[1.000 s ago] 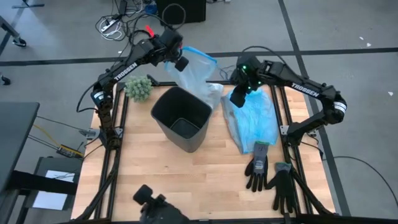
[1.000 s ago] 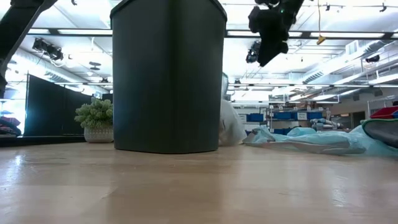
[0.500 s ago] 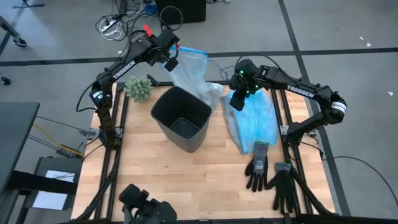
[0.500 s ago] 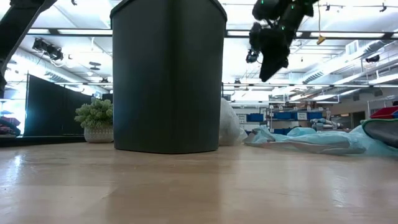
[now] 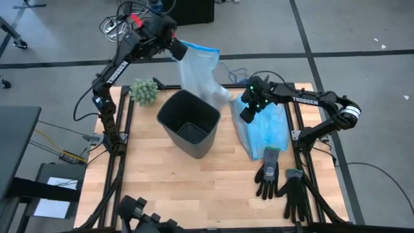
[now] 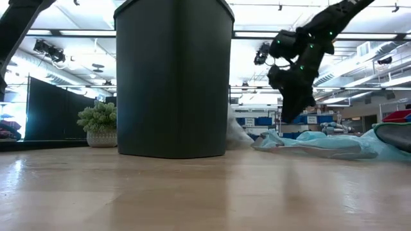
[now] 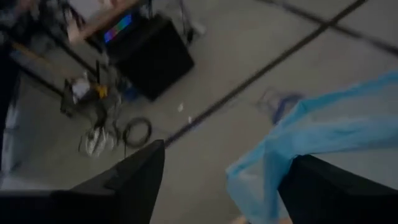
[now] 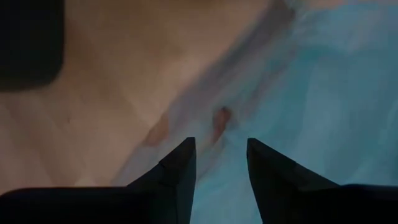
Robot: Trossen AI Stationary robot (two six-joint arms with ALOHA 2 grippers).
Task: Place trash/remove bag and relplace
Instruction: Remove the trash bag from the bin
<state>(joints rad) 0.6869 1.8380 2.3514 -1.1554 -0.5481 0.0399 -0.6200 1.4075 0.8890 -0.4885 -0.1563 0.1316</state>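
Observation:
The bag (image 5: 199,70), a translucent grey-white liner with a blue rim (image 7: 292,140), stands tall behind the black bin (image 5: 189,122). Its lower end (image 6: 237,131) rests on the table at the bin's far right corner. My left gripper (image 5: 171,43) is raised beyond the table's far edge. It is open, fingers (image 7: 127,180) wide apart beside the rim. My right gripper (image 5: 247,114) points down just above a light-blue plastic bag (image 5: 265,126) lying flat at the right. It is open with a narrow gap (image 8: 221,162). The trash is out of view. My left gripper's open fingers stand either side of the liner's blue rim (image 7: 249,168), level and high above the table. Whether one finger still touches the rim, I cannot tell.
A green fuzzy clump (image 5: 144,91) sits at the far left of the table. Two black gloves (image 5: 268,172) (image 5: 295,191) lie near the right front. The bin stands upright mid-table; bare wood lies in front of it.
My left gripper has risen, moved toward the far left, and opened from shut on the liner's rim. The liner's top went up with it while its lower end stayed behind the bin. My right gripper has gone down toward the light-blue bag.

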